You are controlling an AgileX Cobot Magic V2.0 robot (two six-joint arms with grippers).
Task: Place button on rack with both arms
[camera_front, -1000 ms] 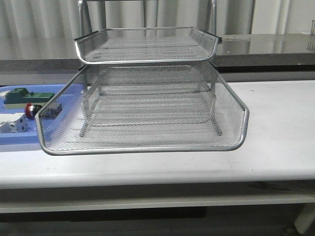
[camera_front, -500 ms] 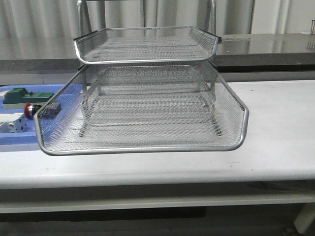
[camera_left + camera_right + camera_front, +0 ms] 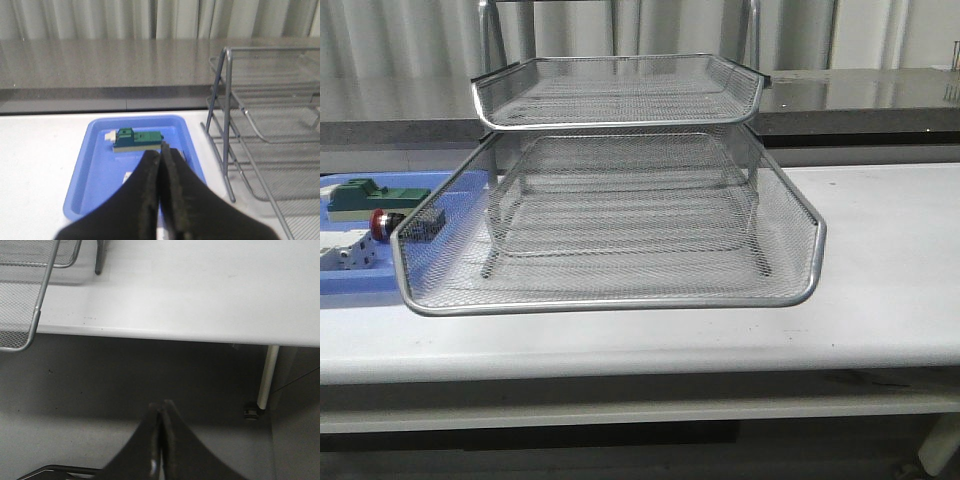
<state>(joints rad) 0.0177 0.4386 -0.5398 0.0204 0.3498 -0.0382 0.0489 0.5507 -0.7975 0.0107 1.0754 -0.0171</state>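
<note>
The button point(image 3: 386, 222), red-headed with a dark body, lies on the blue tray point(image 3: 360, 283) at the left, partly behind the mesh of the rack point(image 3: 610, 215). The silver wire rack stands mid-table with a tray pulled out toward me. Neither arm shows in the front view. My left gripper point(image 3: 161, 154) is shut with nothing in it, hovering over the blue tray point(image 3: 95, 165); its fingers hide the button. The rack's frame point(image 3: 227, 115) rises beside it. My right gripper point(image 3: 161, 407) is shut and empty, above and in front of the table edge, with a corner of the rack point(image 3: 30, 295) in view.
A green block point(image 3: 370, 196) point(image 3: 136, 140) and a white block point(image 3: 348, 253) also lie on the blue tray. A grey counter point(image 3: 860, 95) runs behind the table. A table leg point(image 3: 266, 377) stands near the right gripper, above the grey floor.
</note>
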